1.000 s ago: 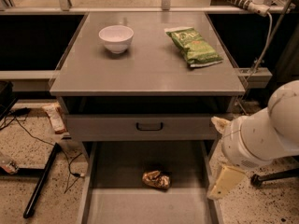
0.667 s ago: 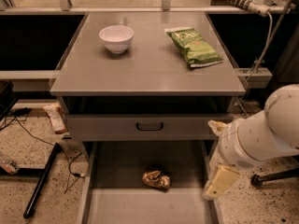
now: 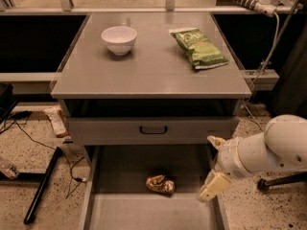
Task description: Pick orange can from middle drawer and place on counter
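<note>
The orange can (image 3: 160, 184) lies on its side, crumpled, on the floor of the open middle drawer (image 3: 120, 210) at the bottom of the view. My gripper (image 3: 214, 164) hangs over the drawer's right wall, to the right of the can and apart from it. Its two cream fingers (image 3: 213, 186) are spread, with nothing between them. The white arm reaches in from the right edge. The gray counter (image 3: 148, 61) lies above the drawers.
A white bowl (image 3: 119, 39) and a green chip bag (image 3: 198, 47) sit on the counter. A closed drawer front with a black handle (image 3: 153, 129) is above the open drawer. Cables and a black stand leg (image 3: 43, 186) lie on the floor at the left.
The arm and gripper have shifted slightly left and down, closer to the drawer's right wall. The can has not moved.
</note>
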Motion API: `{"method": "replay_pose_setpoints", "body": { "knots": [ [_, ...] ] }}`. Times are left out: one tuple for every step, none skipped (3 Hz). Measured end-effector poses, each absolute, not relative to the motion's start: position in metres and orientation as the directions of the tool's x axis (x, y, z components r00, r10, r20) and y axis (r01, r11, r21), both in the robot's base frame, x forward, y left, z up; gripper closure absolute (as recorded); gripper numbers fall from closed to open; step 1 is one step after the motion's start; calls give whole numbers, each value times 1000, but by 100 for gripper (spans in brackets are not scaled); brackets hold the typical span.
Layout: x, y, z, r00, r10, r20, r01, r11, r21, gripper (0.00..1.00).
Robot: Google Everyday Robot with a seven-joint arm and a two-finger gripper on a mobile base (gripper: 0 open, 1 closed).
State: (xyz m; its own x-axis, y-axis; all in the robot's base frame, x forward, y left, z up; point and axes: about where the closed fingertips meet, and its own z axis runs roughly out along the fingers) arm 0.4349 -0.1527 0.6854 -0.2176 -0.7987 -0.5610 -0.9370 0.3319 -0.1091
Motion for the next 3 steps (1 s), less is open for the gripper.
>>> {"method": "replay_pose_setpoints", "body": {
  "knots": [
    [447,-150,636,-234,-755,-613,-927,363,-93,0],
    [452,-147,626,-234,-751,-617,-928,361,-88,0],
    [465,-138,604,-185,-749,-636,-927,348,-141,0]
  ]
}}
